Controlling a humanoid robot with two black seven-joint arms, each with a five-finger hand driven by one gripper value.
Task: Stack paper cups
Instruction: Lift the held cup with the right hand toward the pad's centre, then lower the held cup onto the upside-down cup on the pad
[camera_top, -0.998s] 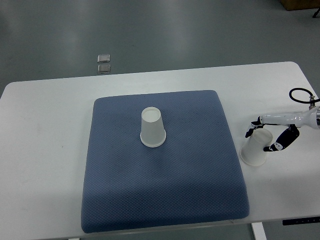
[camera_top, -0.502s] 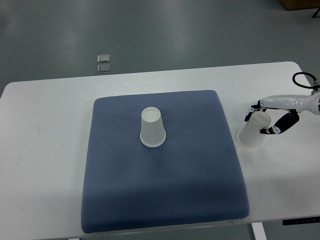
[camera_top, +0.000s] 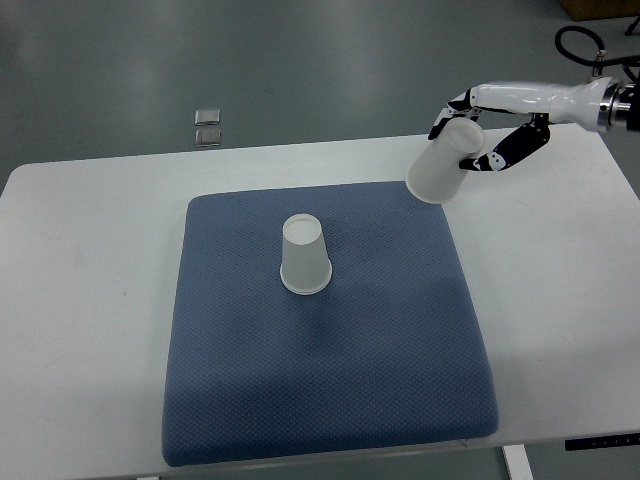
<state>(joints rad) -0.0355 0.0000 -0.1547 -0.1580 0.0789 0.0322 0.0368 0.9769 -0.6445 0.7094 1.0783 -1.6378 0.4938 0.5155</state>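
Over the far right part of the tabletop (camera_top: 90, 260), your right hand (camera_top: 490, 125) reaches in from the picture's right edge, its white forearm stretched nearly level and a black cable looped behind the wrist. You can see its fingers (camera_top: 455, 105) curled round the closed base of a paper cup (camera_top: 443, 160), thumb side below and the others above, so the hand is grasping it. That cup hangs tilted, its open mouth pointing down and toward the pad's far right corner, clear of the surface (its shadow falls faintly on the cloth below). It is plain white, smooth and tapered.

A second paper cup (camera_top: 304, 256) stands upside down near the middle of the blue pad (camera_top: 330, 390), wide rim on the fabric, flat base up, well apart from the held one. You will notice the pad is soft-looking, with a fine dotted weave and rounded corners, and it covers most of the middle of the glossy white tabletop. Your left arm does not show.
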